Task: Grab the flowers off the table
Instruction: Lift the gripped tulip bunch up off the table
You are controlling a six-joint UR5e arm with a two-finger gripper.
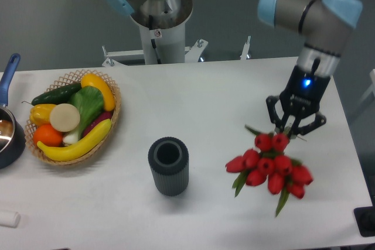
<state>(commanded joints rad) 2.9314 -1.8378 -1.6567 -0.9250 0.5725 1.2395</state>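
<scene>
The flowers, a bunch of red tulips with green leaves, hang in the air above the white table at the right. Their blooms point down and toward the camera, and the stems run up out of sight between the fingers. My gripper is shut on the stems just above the blooms, with a blue light glowing on its wrist. The bunch touches nothing on the table.
A dark ribbed cylindrical vase stands left of the flowers. At the left a wicker basket holds fruit and vegetables. A dark pan with a blue handle sits at the far left edge. The robot base stands behind the table.
</scene>
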